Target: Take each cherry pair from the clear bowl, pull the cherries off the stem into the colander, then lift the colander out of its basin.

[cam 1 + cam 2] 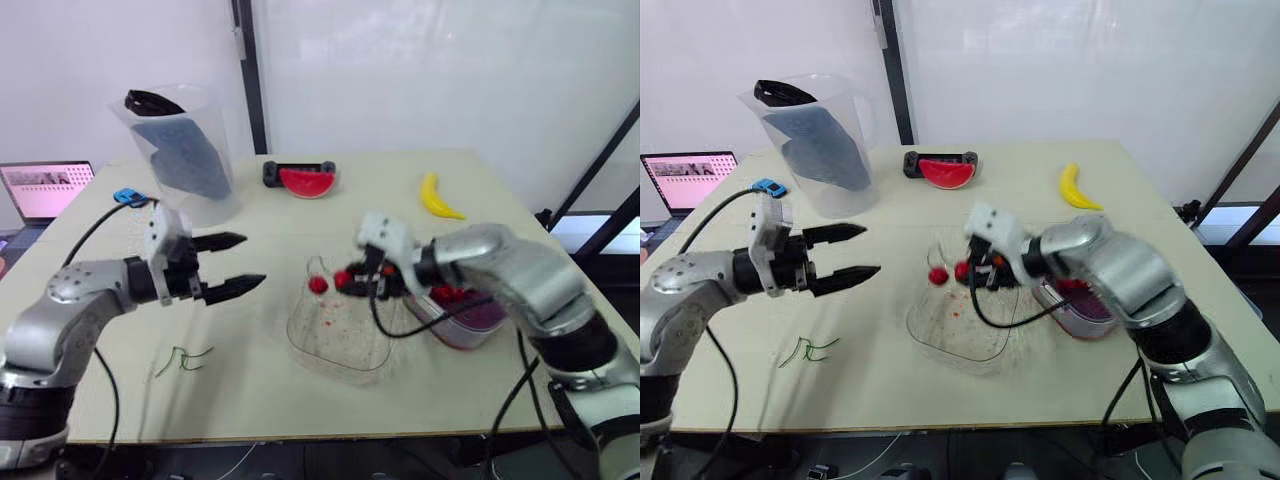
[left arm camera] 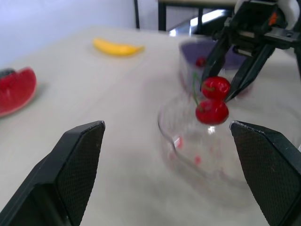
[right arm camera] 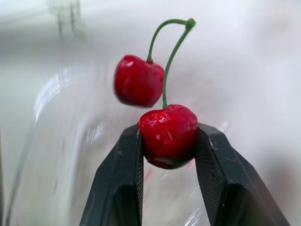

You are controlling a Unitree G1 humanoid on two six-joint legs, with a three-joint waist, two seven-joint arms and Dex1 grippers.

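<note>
A cherry pair (image 3: 138,81) on a green stem hangs just above the clear bowl (image 1: 335,345) at mid-table. My right gripper (image 3: 168,141) is shut on the upper cherry (image 3: 168,134), while the other cherry dangles free toward my left. The same pair (image 2: 214,101) shows in the left wrist view, with the right gripper's fingers (image 2: 244,66) behind it. My left gripper (image 1: 250,260) stands open a short way left of the bowl, its fingers pointing at the pair and nothing between them. The purple colander (image 1: 468,312), with red cherries in it, sits in its basin just right of the bowl.
A clear pitcher (image 1: 185,150) with a dark insert stands at the back left. A watermelon slice (image 1: 308,182) and a banana (image 1: 438,197) lie at the back. Loose green stems (image 1: 180,358) lie near the front left edge. A laptop (image 1: 45,190) is off the table's left.
</note>
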